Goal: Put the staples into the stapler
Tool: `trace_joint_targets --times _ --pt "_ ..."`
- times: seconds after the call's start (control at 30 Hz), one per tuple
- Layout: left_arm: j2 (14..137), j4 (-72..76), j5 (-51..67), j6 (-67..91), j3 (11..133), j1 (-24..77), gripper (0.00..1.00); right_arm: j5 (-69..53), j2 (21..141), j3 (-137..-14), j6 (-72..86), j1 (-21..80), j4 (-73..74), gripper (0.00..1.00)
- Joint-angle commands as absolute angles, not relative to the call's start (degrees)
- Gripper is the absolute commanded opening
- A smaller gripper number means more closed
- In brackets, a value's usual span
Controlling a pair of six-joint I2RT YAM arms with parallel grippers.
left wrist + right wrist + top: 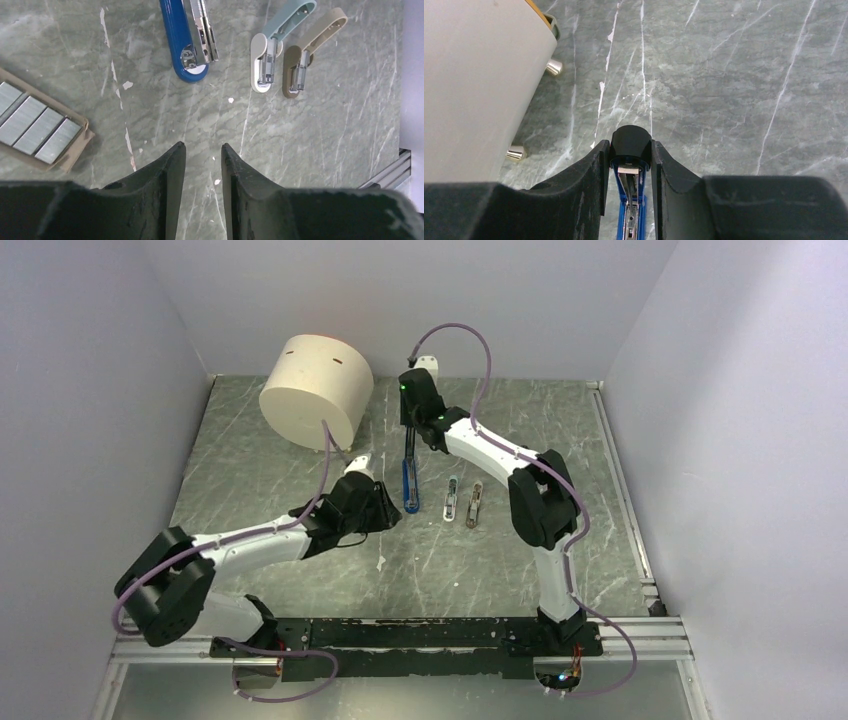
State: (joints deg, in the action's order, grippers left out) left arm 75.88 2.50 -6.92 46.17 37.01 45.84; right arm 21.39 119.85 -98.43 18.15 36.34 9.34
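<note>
Right jaws pinch stapler (630, 140) at raised cover's free end, left jaws narrow, empty, near staples (37, 125); risk: end-only pinch lets stapler pivot or slip when pushed.

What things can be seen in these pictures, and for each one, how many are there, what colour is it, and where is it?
stapler: one, blue with a black end and a metal inner rail, middle of the table
staples: several silver strips in one brown cardboard tray, left of the stapler in the left wrist view
pale-blue mini stapler: one, just right of the stapler
beige mini stapler: one, beside the pale-blue one
cylinder: one, large, cream, far left of the table
table: one, grey-green marbled
left gripper: black, jaws apart and empty, over bare table
right gripper: black, closed on the stapler's black end
</note>
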Motion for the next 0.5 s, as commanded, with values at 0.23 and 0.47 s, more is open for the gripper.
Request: trace_joint_targets --times 0.23,0.47 --pt "87.06 15.48 -2.48 44.69 39.97 43.12 0.36 19.66 116.01 -96.14 19.33 36.37 8.06 0.2" --pt "90.3 19.13 -1.72 43.51 40.43 41.94 0.35 18.94 115.92 -96.05 19.61 36.62 8.15 0.2"
